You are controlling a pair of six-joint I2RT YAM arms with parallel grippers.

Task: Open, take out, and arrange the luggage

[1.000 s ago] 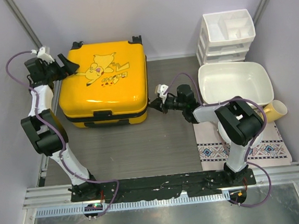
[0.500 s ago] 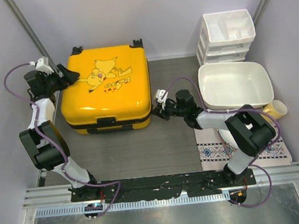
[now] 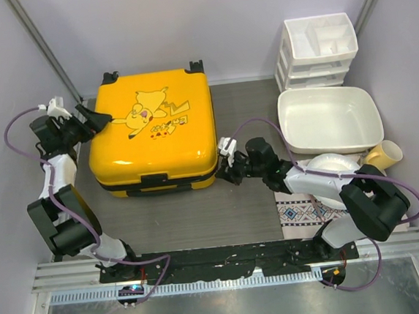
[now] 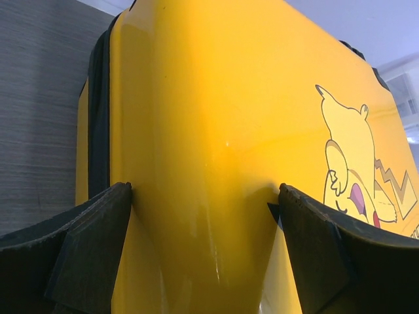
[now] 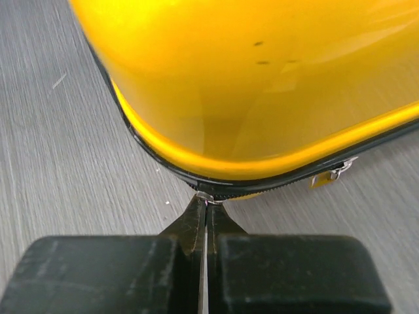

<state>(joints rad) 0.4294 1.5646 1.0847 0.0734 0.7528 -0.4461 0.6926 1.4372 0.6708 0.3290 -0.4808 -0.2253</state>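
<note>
Both arms at the yellow luggage, lid down.
My right gripper is pinched tight on a metal zipper pull at its near right corner; my left gripper gapes wide, fingers straddling the left edge; the luggage lies flat on the grey table, left of a white basin.

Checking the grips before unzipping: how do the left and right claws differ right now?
The left claw is open, straddling the luggage's left edge; the right claw is shut on a zipper pull at its near-right corner. Left meets yellow shell; right meets the black zipper band. Both are at the luggage.
</note>
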